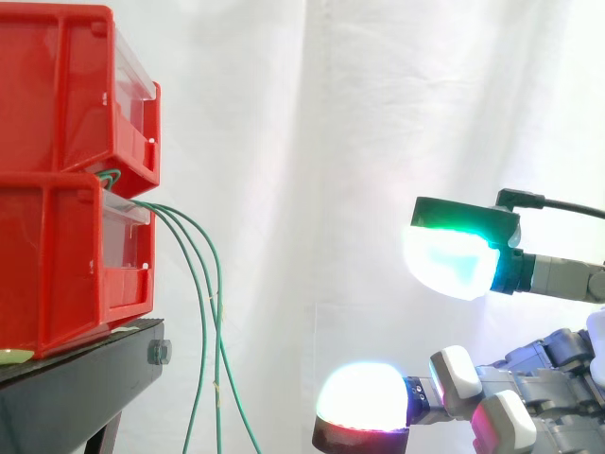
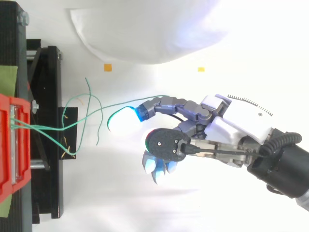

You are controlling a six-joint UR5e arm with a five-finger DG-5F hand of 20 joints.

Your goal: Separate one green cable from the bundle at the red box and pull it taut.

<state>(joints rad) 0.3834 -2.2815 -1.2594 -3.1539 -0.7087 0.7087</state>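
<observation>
Three thin green cables (image 1: 203, 284) come out of the gap between the two stacked red boxes (image 1: 57, 265) at the left and hang down past the black stand (image 1: 76, 388). In the top view the green cables (image 2: 82, 118) fan out to the right of the red box (image 2: 9, 145), and one long strand runs toward the hand. My hand (image 2: 227, 128) comes in from the right and is open, its fingers stretched toward the cables and holding nothing. Its glowing fingertips (image 1: 449, 260) stay well right of the hanging strands, apart from them.
The black stand (image 2: 46, 145) carries the boxes, with a white curtain (image 1: 378, 113) behind. Two small orange markers (image 2: 107, 67) lie on the white floor. Open room lies between the cables and my hand.
</observation>
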